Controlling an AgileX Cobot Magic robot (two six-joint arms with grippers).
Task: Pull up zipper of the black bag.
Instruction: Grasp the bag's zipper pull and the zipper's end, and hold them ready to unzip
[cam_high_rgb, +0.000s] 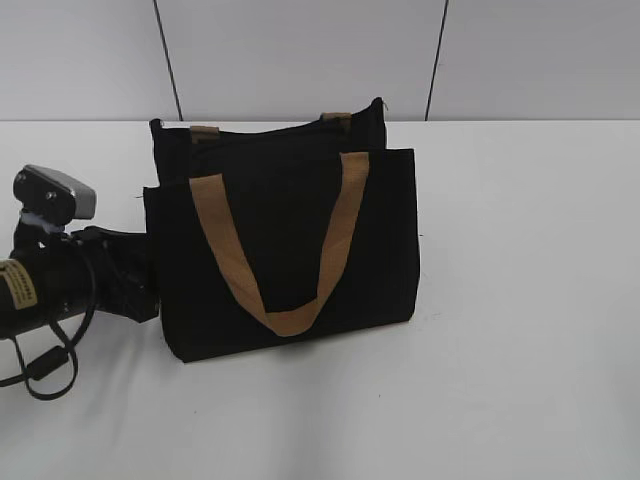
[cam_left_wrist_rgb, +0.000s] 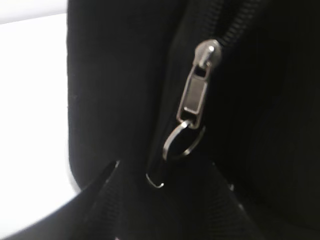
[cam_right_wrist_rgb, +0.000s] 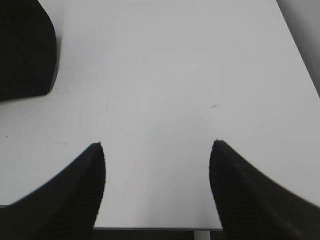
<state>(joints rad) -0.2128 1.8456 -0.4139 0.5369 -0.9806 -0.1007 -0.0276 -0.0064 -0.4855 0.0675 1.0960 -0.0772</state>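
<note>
Left wrist view: left gripper (cam_left_wrist_rgb: 165, 200), state indeterminable, at silver ring-pull zipper (cam_left_wrist_rgb: 192, 107) of rectangular black fabric bag (cam_high_rgb: 285, 240). Right gripper (cam_right_wrist_rgb: 157, 150) released above white counter (cam_right_wrist_rgb: 175, 75).

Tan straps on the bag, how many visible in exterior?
2. One tan strap hangs in a U down the front of the black bag. The other shows only as two stubs at the top edge; the rest is hidden.

Left arm (cam_high_rgb: 60, 285) reaches sideways low; right gripper (cam_right_wrist_rgb: 157, 150) jaws spread apart.
</note>
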